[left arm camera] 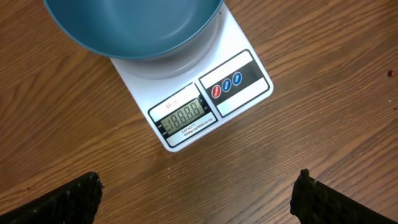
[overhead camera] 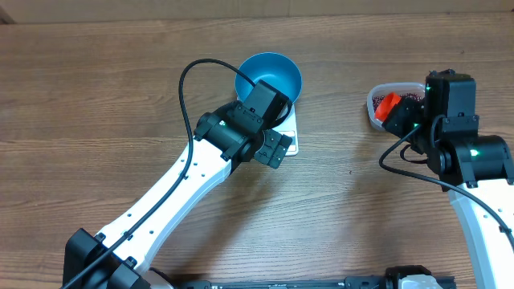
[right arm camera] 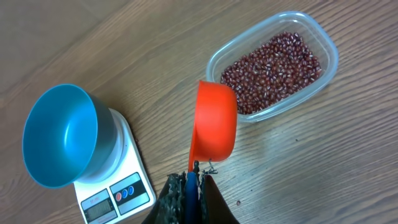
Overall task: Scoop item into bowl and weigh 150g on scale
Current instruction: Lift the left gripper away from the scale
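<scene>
Wood-grain table [overhead camera: 96, 96] fills the whole scene, planks running left to right. Biggest things on it are the two white arms: the left arm [overhead camera: 173, 193] comes up diagonally from the near-left corner toward the middle, and the right arm [overhead camera: 474, 160] stands at the right edge. The left gripper [left arm camera: 202, 205] hangs over the near end of the scale with its jaws spread wide and nothing between them, just bare table. The right gripper [right arm camera: 191, 186] is squeezed tight on the blue handle of the red scoop [right arm camera: 214, 121]. Next down in size, the blue bowl [overhead camera: 269, 76] sits upright in the middle-far part of the table, parked on the far end of the scale [left arm camera: 239, 99]. The scale is a white rectangle with its long axis running far to near, and the display and the three-button label panel are on the near end, pointing at the left gripper. The readout looks like a row of eights, but I wouldn't swear to it. Off to the right, well apart from the scale, is a clear plastic tub [right arm camera: 323, 43], and the beans [right arm camera: 273, 71] lie in it as a loose dark red layer. The scoop is at the tub's left end, its handle running back into the jaws and its cup end aimed away from the gripper. Can't tell if it's touching the rim. Smallest bit: a reddish speck [left arm camera: 390, 73] on the wood to the right of the scale.
</scene>
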Tool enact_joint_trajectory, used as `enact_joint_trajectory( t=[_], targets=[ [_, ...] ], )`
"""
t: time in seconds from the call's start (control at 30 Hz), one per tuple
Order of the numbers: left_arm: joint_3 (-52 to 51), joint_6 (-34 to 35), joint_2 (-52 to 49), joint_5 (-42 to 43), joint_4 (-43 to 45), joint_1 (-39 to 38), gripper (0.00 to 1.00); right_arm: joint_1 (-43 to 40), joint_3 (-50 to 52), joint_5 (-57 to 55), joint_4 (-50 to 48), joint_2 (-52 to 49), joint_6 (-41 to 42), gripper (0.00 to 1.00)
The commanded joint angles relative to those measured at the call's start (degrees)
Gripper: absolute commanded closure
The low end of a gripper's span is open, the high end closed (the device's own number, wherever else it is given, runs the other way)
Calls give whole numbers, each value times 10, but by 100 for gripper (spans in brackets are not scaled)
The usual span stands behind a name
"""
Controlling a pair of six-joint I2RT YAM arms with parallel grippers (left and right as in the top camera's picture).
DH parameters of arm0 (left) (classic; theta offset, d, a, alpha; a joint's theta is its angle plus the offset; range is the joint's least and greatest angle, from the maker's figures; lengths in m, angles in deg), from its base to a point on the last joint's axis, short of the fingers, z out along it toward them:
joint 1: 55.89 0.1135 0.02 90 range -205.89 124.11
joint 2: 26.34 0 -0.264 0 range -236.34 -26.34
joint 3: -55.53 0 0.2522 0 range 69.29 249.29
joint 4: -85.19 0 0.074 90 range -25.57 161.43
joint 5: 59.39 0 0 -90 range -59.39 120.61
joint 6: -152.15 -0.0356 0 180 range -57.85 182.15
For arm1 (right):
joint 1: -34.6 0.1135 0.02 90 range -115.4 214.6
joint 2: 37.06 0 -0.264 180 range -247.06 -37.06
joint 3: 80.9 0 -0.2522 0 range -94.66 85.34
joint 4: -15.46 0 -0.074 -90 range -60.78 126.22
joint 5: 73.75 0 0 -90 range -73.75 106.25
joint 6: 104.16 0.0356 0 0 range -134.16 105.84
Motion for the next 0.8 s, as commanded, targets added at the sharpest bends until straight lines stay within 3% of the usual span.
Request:
enact_joint_trajectory(
  t=[0.0, 0.23, 0.53, 0.77],
  targets=[
    [9, -3, 9, -3, 1, 3, 0, -3, -18, -4, -14, 10, 0, 96],
    [9, -4, 9, -3, 1, 3, 0, -3, -18, -7, -21, 10, 0, 96],
    [7, -73, 17, 29, 4, 3, 0, -3, -18, -6, -24, 10, 0, 96],
    [-43, -94, 87, 36, 38, 21, 0, -3, -18, -6, -24, 10, 0, 96]
  ],
)
